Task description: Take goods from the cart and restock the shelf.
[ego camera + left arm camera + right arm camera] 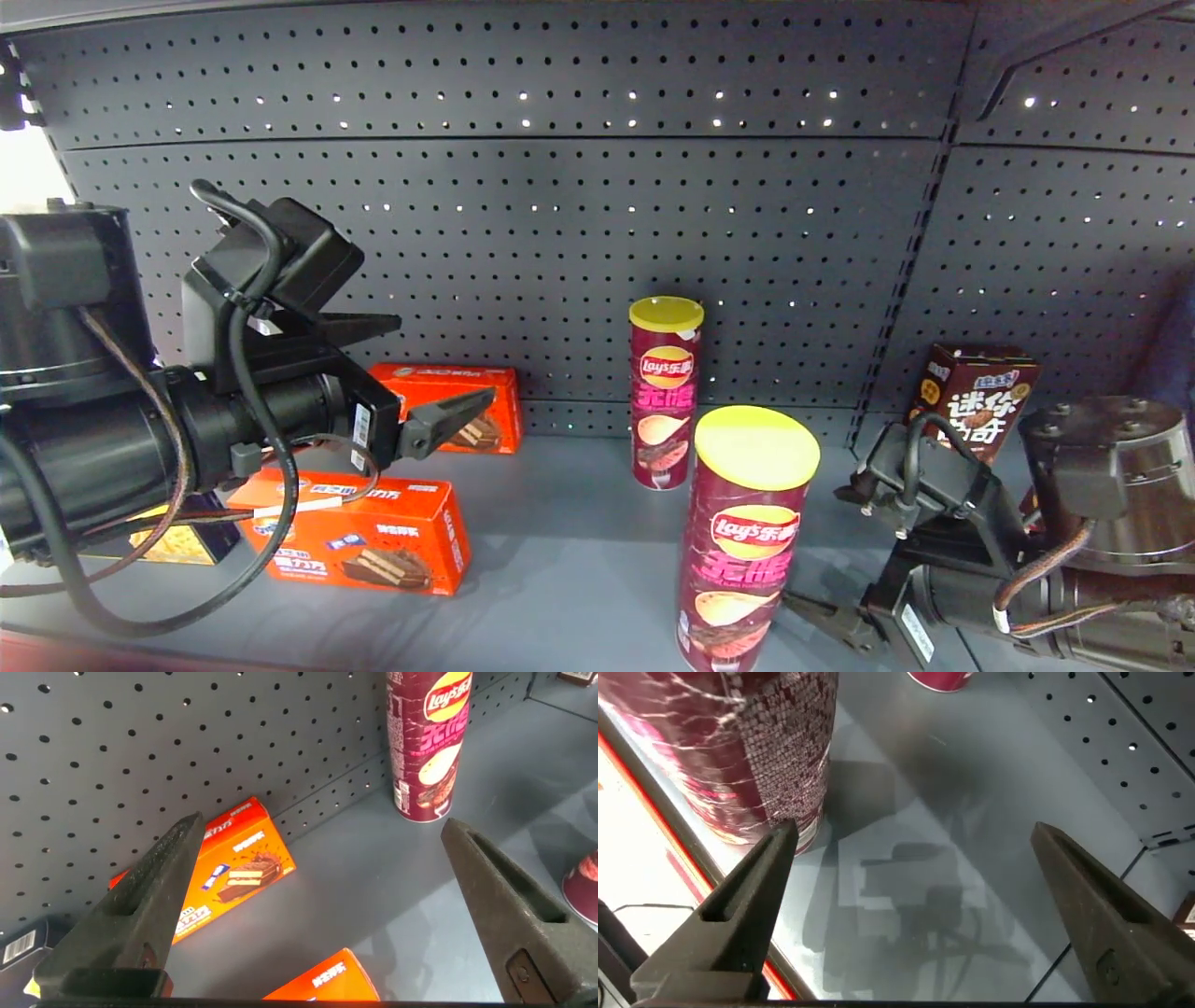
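The near chip can is standing upright just left of the right claw, gaping empty beside it; the left claw, also apart, is hovering well off left.

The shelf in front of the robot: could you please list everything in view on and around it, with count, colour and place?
Chip cans: 2, maroon with yellow lids, both upright; one at the back centre, the other nearer the front edge.
Orange boxes: 2, lying flat on the left; one against the back panel, the other nearer the front.
Brown box: 1, upright, back right.
Yellow-and-dark pack: 1, far left, partly hidden under the left arm.
Shelf deck: 1, grey, under all the goods.
Pegboard: dark grey, behind the shelf.
Left gripper: 1, black, open, above the orange boxes.
Right gripper: 1, black, open, low beside the front can.
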{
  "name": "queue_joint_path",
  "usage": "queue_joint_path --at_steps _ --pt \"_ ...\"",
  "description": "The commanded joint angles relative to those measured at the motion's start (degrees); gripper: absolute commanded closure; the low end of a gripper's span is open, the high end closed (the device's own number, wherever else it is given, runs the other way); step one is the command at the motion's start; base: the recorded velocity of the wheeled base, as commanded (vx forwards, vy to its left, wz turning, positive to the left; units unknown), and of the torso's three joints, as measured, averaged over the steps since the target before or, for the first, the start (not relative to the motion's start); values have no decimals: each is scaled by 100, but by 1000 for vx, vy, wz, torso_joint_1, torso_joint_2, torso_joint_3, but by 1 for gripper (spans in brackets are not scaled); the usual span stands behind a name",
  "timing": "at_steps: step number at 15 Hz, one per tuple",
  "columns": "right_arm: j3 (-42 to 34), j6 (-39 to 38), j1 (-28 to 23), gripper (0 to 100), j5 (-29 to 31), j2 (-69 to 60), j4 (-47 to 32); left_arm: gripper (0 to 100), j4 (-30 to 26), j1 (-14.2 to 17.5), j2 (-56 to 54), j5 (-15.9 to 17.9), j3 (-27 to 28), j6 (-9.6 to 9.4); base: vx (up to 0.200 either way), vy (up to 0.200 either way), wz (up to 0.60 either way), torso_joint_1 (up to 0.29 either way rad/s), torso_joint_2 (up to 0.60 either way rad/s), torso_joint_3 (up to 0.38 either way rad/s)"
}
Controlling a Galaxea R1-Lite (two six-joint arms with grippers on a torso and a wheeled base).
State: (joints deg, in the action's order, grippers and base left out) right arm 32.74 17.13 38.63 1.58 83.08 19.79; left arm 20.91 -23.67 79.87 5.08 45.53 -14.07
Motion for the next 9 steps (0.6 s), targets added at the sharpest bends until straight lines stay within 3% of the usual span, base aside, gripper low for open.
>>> queue_joint_path --at_steps 1,9 --pt "4 1 4 0 -9 33 -1 0 1 3 2 1 0 1 0 0 0 0 0 0" --pt "-84 1 -154 0 -9 -20 8 0 1 3 -16 1 -18 1 0 0 0 0 0 0"
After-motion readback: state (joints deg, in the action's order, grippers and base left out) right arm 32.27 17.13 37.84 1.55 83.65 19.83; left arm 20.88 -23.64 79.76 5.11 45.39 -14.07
